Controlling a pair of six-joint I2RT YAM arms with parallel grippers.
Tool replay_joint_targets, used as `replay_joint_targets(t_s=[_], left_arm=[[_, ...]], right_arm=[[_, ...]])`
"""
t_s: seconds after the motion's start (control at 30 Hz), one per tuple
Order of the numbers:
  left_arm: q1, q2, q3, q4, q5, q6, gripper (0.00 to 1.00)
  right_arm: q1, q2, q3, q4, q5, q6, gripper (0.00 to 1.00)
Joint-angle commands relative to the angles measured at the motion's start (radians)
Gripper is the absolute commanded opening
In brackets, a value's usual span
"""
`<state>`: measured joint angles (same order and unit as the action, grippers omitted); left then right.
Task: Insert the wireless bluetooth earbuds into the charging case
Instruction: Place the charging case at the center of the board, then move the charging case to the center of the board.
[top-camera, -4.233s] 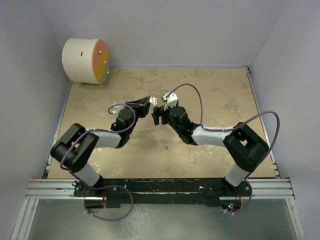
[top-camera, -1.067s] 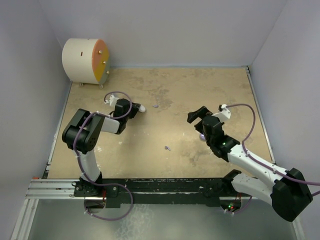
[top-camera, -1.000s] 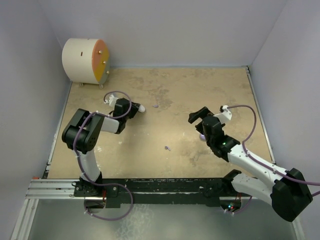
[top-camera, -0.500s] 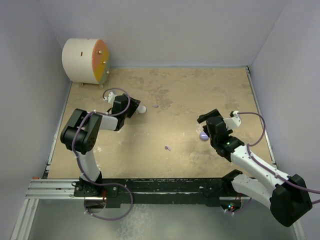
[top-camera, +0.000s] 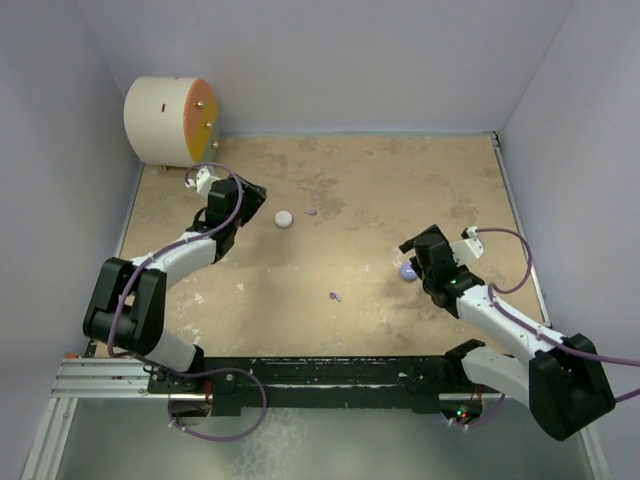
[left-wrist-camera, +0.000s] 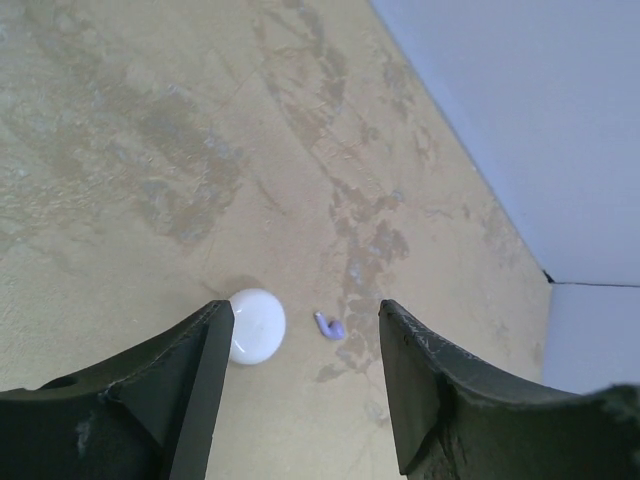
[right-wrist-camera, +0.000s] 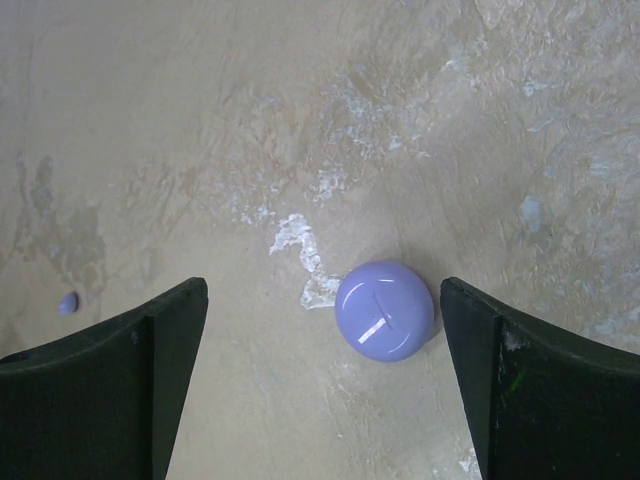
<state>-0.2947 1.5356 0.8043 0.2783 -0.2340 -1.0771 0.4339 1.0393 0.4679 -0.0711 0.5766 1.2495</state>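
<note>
A closed white charging case (top-camera: 283, 218) lies on the tan table, with one lilac earbud (top-camera: 311, 212) just to its right. My left gripper (top-camera: 256, 200) hovers to the left of the case, open and holding nothing. In the left wrist view the white case (left-wrist-camera: 255, 325) sits by the left finger and the lilac earbud (left-wrist-camera: 330, 326) lies in the gap of the left gripper (left-wrist-camera: 303, 315). A closed lilac case (top-camera: 407, 271) lies at the right. My right gripper (top-camera: 413, 258) is open over it. In the right wrist view the lilac case (right-wrist-camera: 385, 310) lies between the wide jaws of the right gripper (right-wrist-camera: 322, 290). A second lilac earbud (top-camera: 335, 296) (right-wrist-camera: 68, 302) lies mid-table. No white earbuds show.
A white drum with an orange face (top-camera: 170, 122) stands in the back left corner. Lilac-grey walls (top-camera: 560, 120) close in the table on three sides. A metal rail (top-camera: 320, 375) carrying both arm bases runs along the near edge.
My left gripper opened, let go of the white case and drew back to the upper left. The right arm pulled back to the right, staying open, and uncovered the lilac case.
</note>
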Motion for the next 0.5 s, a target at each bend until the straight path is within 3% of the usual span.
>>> replay_joint_targets(t_s=[0.0, 0.47], left_arm=[[0.006, -0.098, 0.01, -0.043, -0.015, 0.043, 0.59], [0.006, -0.23, -0.057, -0.059, 0.015, 0.043, 0.59]], right_arm=[[-0.015, 0.049, -0.015, 0.038, -0.019, -0.009, 1.0], [-0.02, 0.167, 0.002, 0.142, -0.112, -0.099, 1.0]])
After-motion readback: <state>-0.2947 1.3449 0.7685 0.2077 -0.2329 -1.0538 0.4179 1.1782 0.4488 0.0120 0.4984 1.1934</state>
